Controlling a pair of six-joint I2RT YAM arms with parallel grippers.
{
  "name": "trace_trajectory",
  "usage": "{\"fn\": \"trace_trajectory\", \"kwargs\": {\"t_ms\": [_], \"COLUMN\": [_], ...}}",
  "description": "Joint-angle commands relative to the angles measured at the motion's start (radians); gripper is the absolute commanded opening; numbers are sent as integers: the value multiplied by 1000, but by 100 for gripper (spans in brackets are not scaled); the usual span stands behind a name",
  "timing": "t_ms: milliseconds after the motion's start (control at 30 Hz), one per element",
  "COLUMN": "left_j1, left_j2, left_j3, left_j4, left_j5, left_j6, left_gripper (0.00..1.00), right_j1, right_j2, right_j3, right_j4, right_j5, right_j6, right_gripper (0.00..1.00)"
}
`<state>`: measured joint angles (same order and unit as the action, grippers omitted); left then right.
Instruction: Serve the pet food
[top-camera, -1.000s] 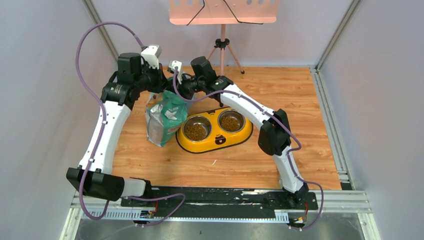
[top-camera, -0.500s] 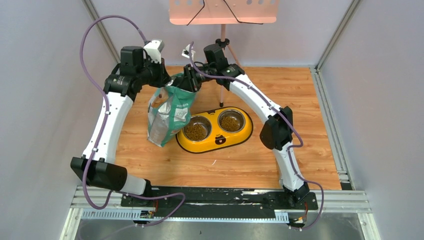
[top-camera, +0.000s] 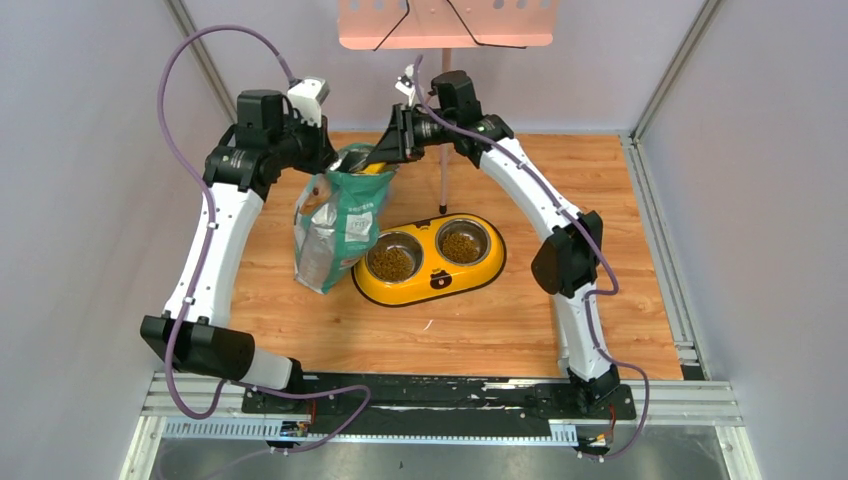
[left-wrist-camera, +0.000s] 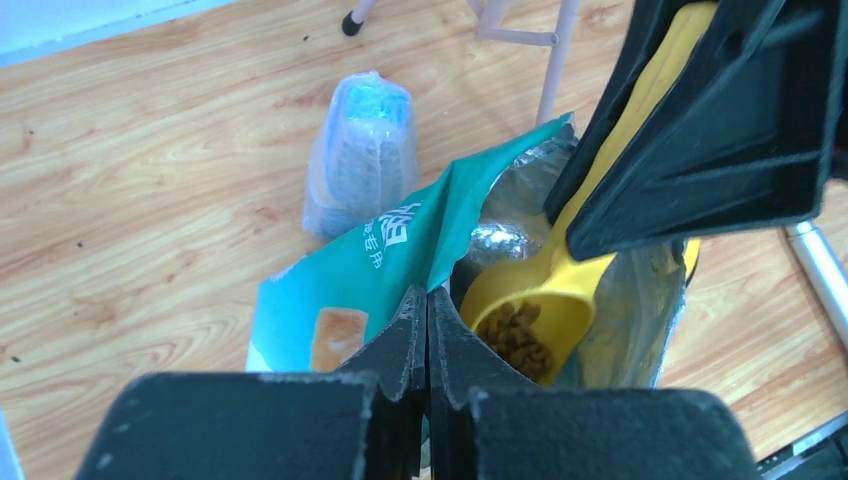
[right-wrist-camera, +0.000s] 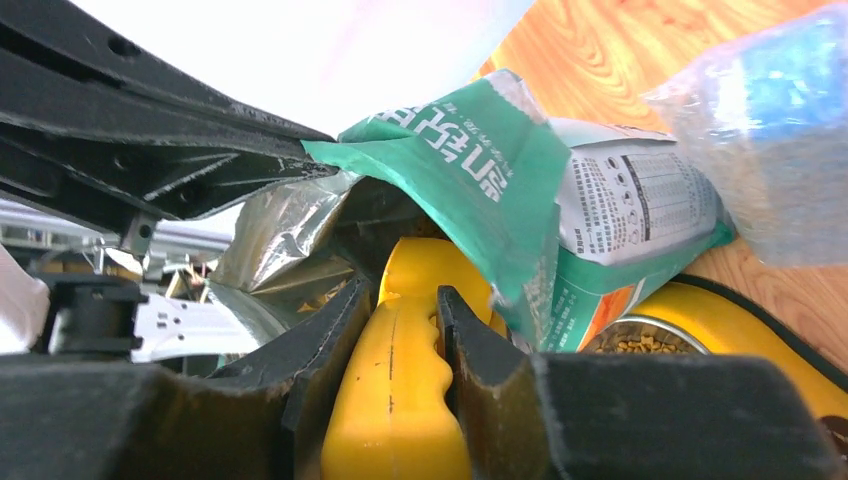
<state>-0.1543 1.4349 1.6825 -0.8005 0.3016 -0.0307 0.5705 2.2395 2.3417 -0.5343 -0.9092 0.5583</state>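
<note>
The pet food, brown kibble, fills the bowl of the yellow scoop (left-wrist-camera: 560, 290) at the mouth of the green-and-white bag (top-camera: 335, 230); the kibble in the scoop (left-wrist-camera: 515, 335) shows in the left wrist view. More kibble lies in both steel bowls (top-camera: 391, 264) of the yellow feeder (top-camera: 430, 287). My right gripper (right-wrist-camera: 402, 296) is shut on the scoop's handle (right-wrist-camera: 395, 400), above the bag opening (top-camera: 393, 150). My left gripper (left-wrist-camera: 428, 298) is shut on the bag's top edge and holds it open and upright.
A clear plastic-wrapped packet (left-wrist-camera: 360, 150) lies on the wood floor behind the bag. A tripod (top-camera: 445, 95) stands at the back centre under an orange board. Grey walls close in both sides.
My right arm has risen and swung right, drawing the scoop up to the bag's mouth. The bag has been pulled more upright. The left arm moved only slightly.
</note>
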Motion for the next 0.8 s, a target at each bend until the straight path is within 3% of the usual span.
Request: {"fn": "trace_trajectory", "kwargs": {"t_ms": [0,767], "left_j1": [16,4], "left_j2": [-6,10], "left_j3": [64,193], "left_j4": [-34,-225], "left_j5": [-14,41], "left_j6": [90,334], "left_gripper": [0,0], "right_j1": [-33,-97], "right_j2": [-105,-207], "right_j3": [20,-65], "right_j4": [44,52], "right_j5": [71,275], "right_j6": [164,633], "right_gripper": [0,0]}}
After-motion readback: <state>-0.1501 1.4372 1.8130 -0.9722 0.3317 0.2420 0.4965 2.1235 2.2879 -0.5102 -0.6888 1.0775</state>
